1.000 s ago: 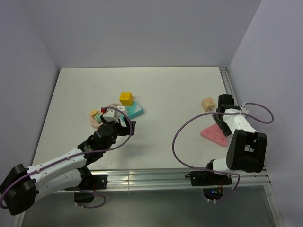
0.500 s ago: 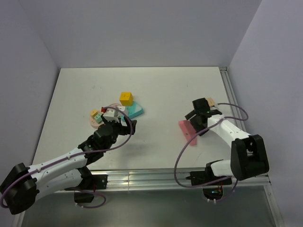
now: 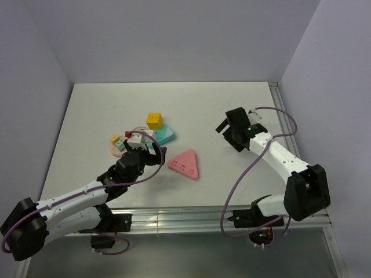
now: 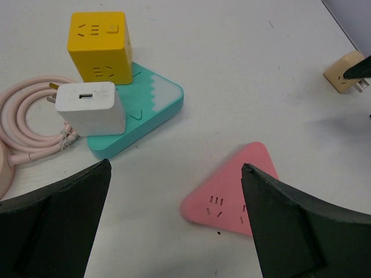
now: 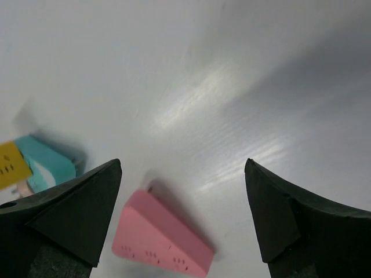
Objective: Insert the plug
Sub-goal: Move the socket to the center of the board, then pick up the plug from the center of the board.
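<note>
The plug, a beige block with metal prongs, lies at the far right. A small mint-green block lies on a pink round base at the left, next to a small orange-yellow piece. A pink triangular socket lies flat mid-table; it also shows in the left wrist view and the right wrist view. My left gripper is open and empty, just left of the socket. My right gripper is open and empty, above the table to the right of the socket.
A yellow cube rests on a teal triangular block, with a white charger and a coiled pink cable beside them. A beige plug block lies at the far right. A metal rail runs along the right edge.
The pink socket has slid left from the table's right side to the middle. My right gripper swept left with it, then lifted back. The left arm has barely moved.
</note>
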Available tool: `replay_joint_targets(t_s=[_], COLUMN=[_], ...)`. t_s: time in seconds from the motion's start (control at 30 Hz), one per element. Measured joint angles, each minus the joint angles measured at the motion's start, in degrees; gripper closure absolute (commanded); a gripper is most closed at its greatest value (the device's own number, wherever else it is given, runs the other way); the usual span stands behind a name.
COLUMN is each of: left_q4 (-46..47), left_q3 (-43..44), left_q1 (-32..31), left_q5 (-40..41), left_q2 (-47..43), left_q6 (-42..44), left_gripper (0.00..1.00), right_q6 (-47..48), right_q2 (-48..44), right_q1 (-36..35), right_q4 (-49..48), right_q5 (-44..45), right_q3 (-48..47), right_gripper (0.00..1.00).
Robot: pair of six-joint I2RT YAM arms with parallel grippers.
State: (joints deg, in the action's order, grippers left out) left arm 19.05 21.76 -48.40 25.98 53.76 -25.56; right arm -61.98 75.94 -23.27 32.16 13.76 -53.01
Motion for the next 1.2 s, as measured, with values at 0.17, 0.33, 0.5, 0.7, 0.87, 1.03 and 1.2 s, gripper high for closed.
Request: replay_joint_targets(t_s=[0.17,0.33,0.5,0.7,0.87,1.03,1.2], left_q4=[0.07,0.42,0.74,0.83,0.85,0.81,0.85], left_q3=[0.00,-0.02,-0.02,-0.02,-0.02,-0.02,-0.02], left_q1=[0.00,0.00,0.00,0.00,0.00,0.00,0.00], left_q5=[-0.02,-0.26,-0.81,-1.22,-1.64,-1.75,-2.16], left_q2=[0.17,0.59,1.60,2.36,2.62,3.89,4.09], left_q6=[0.02,0.26,0.42,0.44,0.46,0.48,0.83], left_gripper=[0.01,0.01,0.01,0.01,0.00,0.00,0.01], right_q6=[9.77,21.88,24.28,23.52,22.84,22.47,23.15], right_q2=[3.06,7.15,19.96,30.58,34.27,32.11,26.77], right_q1=[10.47,19.56,21.49,22.56,24.13,25.53,25.51], right_q4=[-2.27,-9.07,-6.67,-4.28,-3.34,-5.95,-7.89], right_q5=[3.85,5.68,8.79,10.93,11.39,10.19,5.03], right_q3=[-4.55,-4.87,-14.75,-22.03,-25.00,-22.08,-15.93], right_gripper=[0.00,0.00,0.00,0.00,0.16,0.39,0.52])
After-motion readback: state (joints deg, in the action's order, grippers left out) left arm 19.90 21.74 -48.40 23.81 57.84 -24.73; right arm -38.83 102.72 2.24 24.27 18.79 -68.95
